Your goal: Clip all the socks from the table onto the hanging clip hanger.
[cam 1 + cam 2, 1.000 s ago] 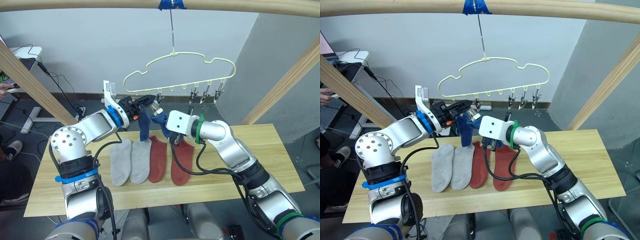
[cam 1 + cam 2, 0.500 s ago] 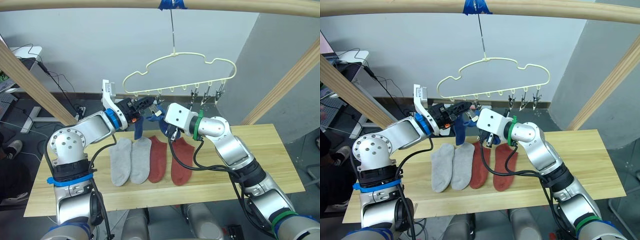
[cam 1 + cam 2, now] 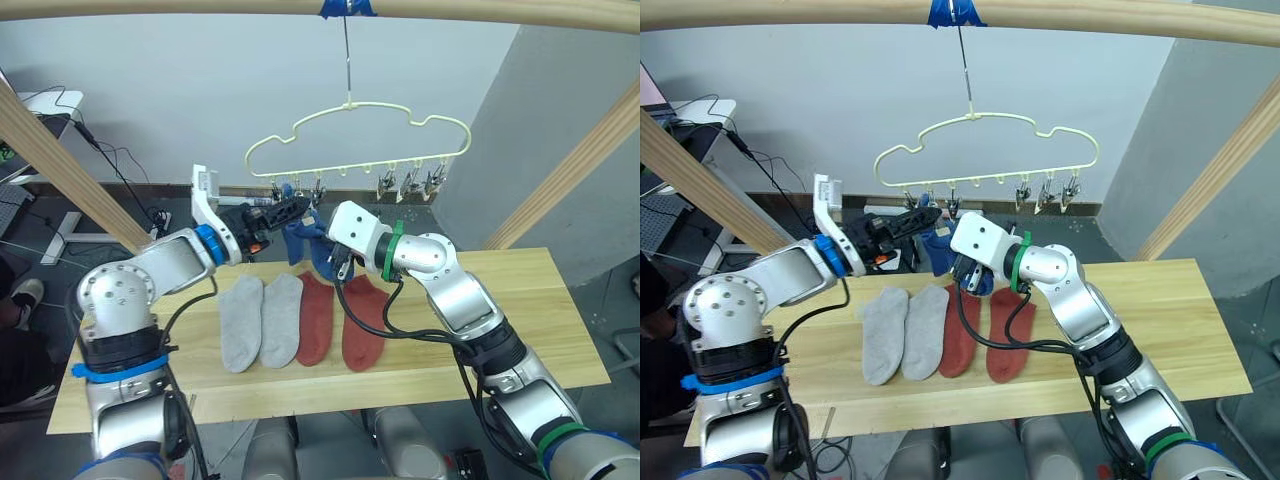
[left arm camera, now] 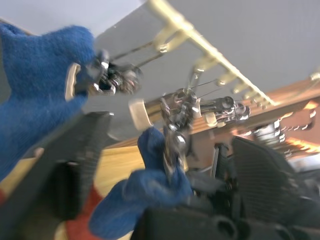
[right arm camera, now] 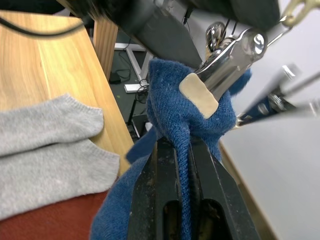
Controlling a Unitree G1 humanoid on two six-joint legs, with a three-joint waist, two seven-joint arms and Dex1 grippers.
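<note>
The pale yellow clip hanger (image 3: 360, 140) hangs from the top pole by its hook. A blue sock (image 3: 305, 240) is up at its left clips, and a metal clip (image 5: 227, 62) bites its edge. My right gripper (image 5: 182, 145) is shut on this sock just below that clip. A second patch of blue sock (image 4: 35, 95) hangs in a neighbouring clip. My left gripper (image 4: 170, 132) is open, its fingers standing either side of the clips. Two grey socks (image 3: 260, 320) and two rust red socks (image 3: 342, 320) lie side by side on the table (image 3: 520, 320).
Round wooden poles frame the space: one across the top (image 3: 200, 8), a slanted one on the left (image 3: 60, 170) and another on the right (image 3: 570, 170). Bare clips (image 3: 410, 182) hang at the hanger's right end. Cables and a stand lie on the floor beyond the table's left end.
My left gripper has opened and drawn back slightly to the left from the clip it was pinching. The clip now grips the blue sock. My right gripper stays shut on the sock.
</note>
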